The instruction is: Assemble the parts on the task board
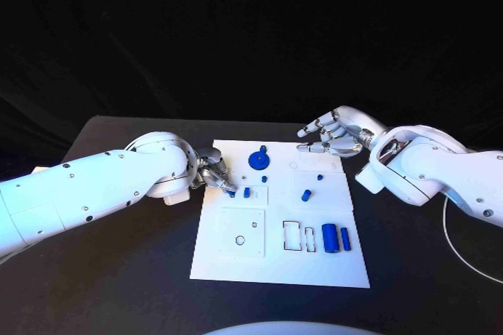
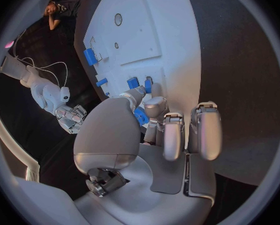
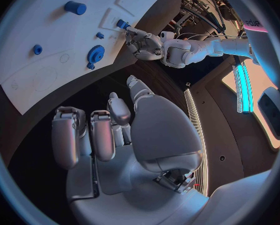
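The white task board (image 1: 275, 262) lies mid-table. My left hand (image 1: 213, 173) is at the board's left edge and pinches a small blue part (image 2: 140, 116) between thumb and a finger, low over the board next to a blue block (image 1: 247, 192). A blue gear (image 1: 259, 159) lies at the far end, with a small blue stud (image 1: 265, 179) just in front of it. A blue peg (image 1: 305, 195) stands right of centre. Two blue cylinders (image 1: 329, 238) lie side by side near the right edge. My right hand (image 1: 334, 139) hovers over the board's far right corner, fingers apart, holding nothing.
Black table (image 1: 115, 277) surrounds the board on all sides. A raised white square plate (image 1: 242, 233) with holes sits on the board's near left, with rectangular slots (image 1: 291, 235) beside it. A white cable (image 1: 448, 226) runs along the right.
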